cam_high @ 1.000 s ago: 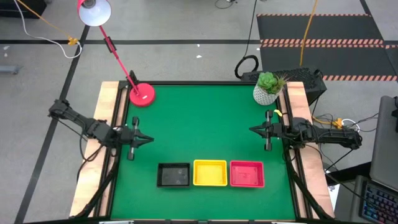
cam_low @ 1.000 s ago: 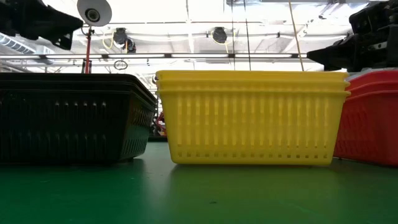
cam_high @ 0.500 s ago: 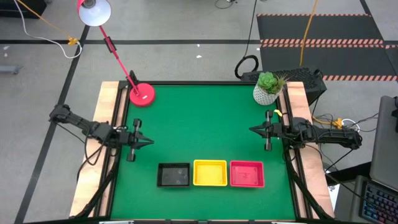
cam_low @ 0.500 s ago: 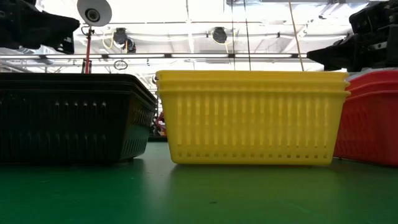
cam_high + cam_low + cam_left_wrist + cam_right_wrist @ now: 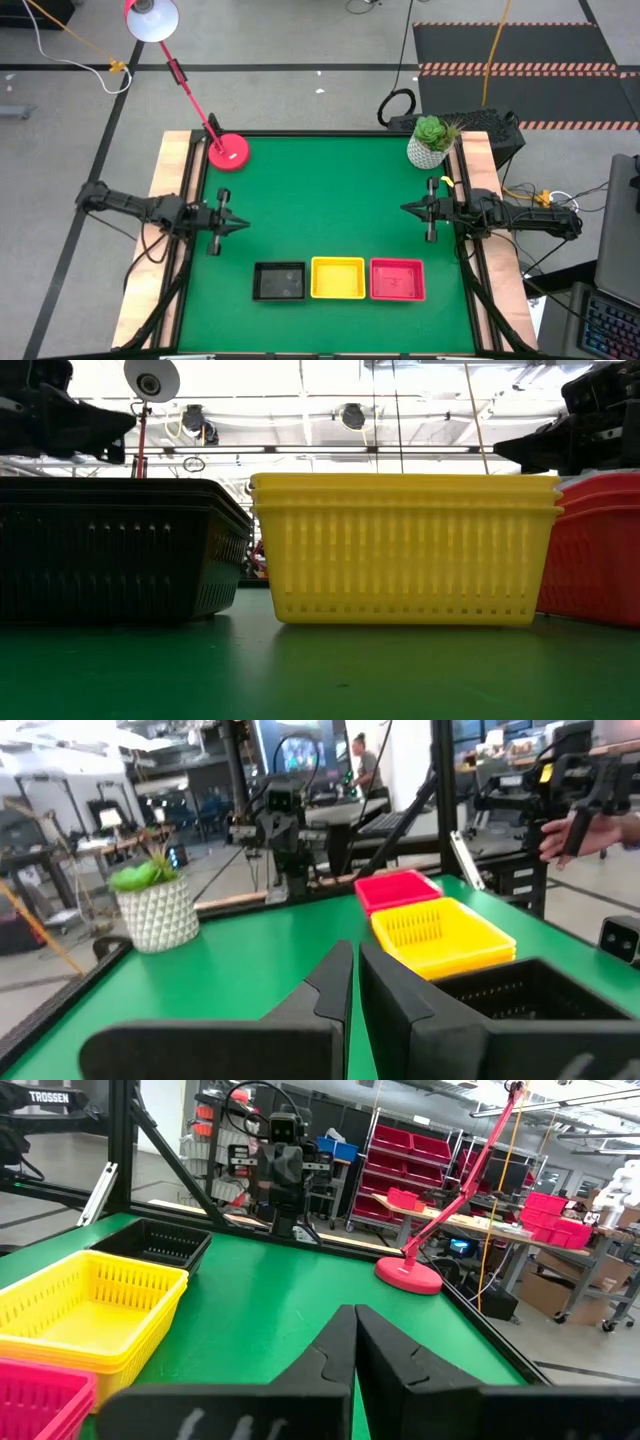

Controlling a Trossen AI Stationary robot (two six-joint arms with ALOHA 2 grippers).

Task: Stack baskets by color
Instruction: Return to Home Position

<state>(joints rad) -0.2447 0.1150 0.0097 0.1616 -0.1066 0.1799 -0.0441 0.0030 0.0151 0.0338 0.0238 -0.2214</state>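
Observation:
Three stacks of baskets stand side by side near the table's near edge, each resting on its base: black (image 5: 279,282), yellow (image 5: 338,278) and red-pink (image 5: 397,279). In the low view the yellow stack (image 5: 400,550) shows nested rims, with the black (image 5: 110,550) and red-pink (image 5: 595,550) beside it. My left gripper (image 5: 243,226) hangs shut and level at the table's left edge, pointing across the table, clear of the baskets. My right gripper (image 5: 404,209) waits shut at the right edge, pointing left.
A pink lamp base (image 5: 228,152) sits at the far left corner and a white plant pot (image 5: 430,143) at the far right. Green table (image 5: 320,200) lies bare between the two grippers. A person's hand (image 5: 590,828) shows beyond the table in the left wrist view.
My left arm has swung and sunk a little, so that its gripper now points straight across the table toward the right edge. Its fingers stay shut. The baskets have not moved.

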